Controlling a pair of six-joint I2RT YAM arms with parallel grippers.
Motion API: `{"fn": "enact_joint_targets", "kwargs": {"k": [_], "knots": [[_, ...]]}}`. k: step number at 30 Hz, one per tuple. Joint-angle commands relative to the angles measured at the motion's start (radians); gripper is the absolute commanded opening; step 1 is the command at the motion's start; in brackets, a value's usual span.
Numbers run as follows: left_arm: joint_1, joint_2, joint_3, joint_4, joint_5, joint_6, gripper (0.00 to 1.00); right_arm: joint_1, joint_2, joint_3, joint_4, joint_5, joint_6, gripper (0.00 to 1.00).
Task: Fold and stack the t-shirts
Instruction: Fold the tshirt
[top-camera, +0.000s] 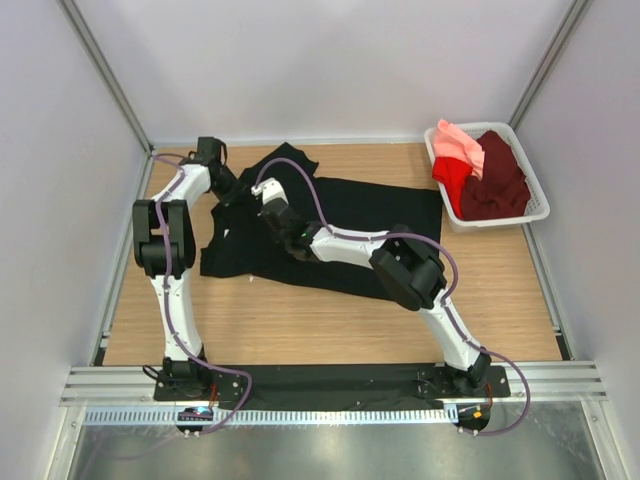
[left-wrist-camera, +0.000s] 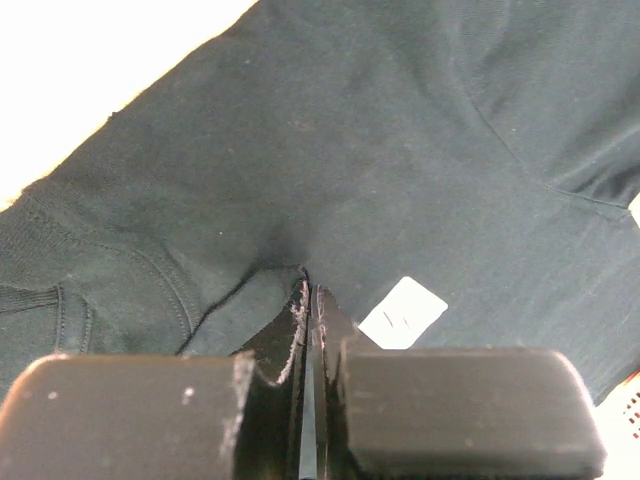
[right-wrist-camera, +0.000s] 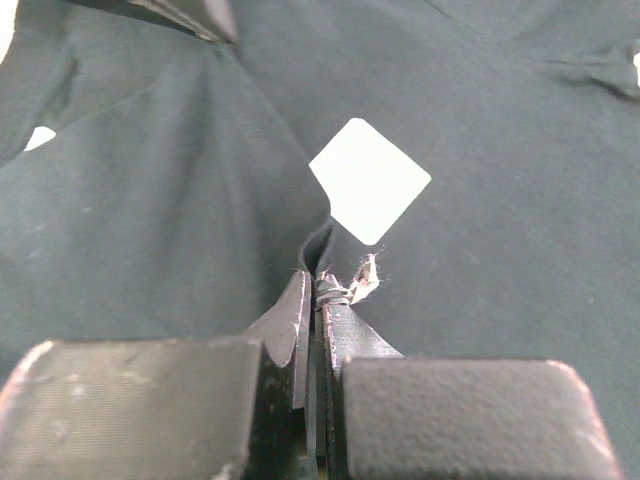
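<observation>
Both tools are closed: the left tool (left-wrist-camera: 310, 292) and the right tool (right-wrist-camera: 318, 282) each pinch a ridge of the black t-shirt (top-camera: 385, 212), spread on the worktop (top-camera: 300, 330), mostly left of centre. Cloth appears light and limp; it should drape, not slide. Grip near seams, both layers.

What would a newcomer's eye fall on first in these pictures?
A large black t-shirt lies spread across the wooden table; the left gripper and right gripper are shut on its cloth near a white square label. At far right, a white basket holds a maroon shirt, a red shirt and a salmon-pink shirt.
</observation>
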Motion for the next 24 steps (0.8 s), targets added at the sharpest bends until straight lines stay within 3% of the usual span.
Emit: {"fn": "enact_joint_targets", "kwargs": {"k": [1, 2, 5, 7, 8, 10, 13, 16, 20, 24], "knots": [[-0.002, 0.004, 0.052, 0.020, -0.005, 0.026, 0.04, -0.010, -0.049, -0.002, 0.047, 0.003, 0.045, 0.01], [-0.003, 0.003, 0.062, 0.018, -0.013, 0.040, 0.06, -0.012, -0.051, -0.004, 0.043, 0.006, 0.047, 0.01], [-0.003, -0.029, 0.073, 0.015, -0.027, 0.057, 0.27, -0.016, -0.054, -0.012, 0.024, 0.029, 0.067, 0.02], [-0.003, -0.057, 0.081, 0.008, -0.030, 0.078, 0.40, -0.019, -0.066, -0.013, 0.012, 0.032, 0.087, 0.09], [-0.003, -0.091, 0.088, -0.021, -0.042, 0.100, 0.43, -0.021, -0.078, -0.015, -0.003, 0.032, 0.093, 0.16], [-0.003, -0.132, 0.082, -0.073, -0.112, 0.129, 0.48, -0.019, -0.101, -0.013, -0.032, 0.032, 0.110, 0.20], [-0.003, -0.267, -0.032, -0.172, -0.294, 0.166, 0.50, -0.021, -0.184, -0.029, -0.127, 0.027, 0.171, 0.30], [0.003, -0.416, -0.210, -0.213, -0.357, 0.173, 0.51, -0.022, -0.256, -0.019, -0.311, 0.020, 0.252, 0.35], [0.026, -0.591, -0.445, -0.189, -0.311, 0.143, 0.52, -0.022, -0.354, -0.090, -0.497, -0.035, 0.334, 0.39], [0.110, -0.735, -0.643, -0.126, -0.200, 0.114, 0.52, -0.024, -0.446, -0.247, -0.551, -0.091, 0.398, 0.42]]}}
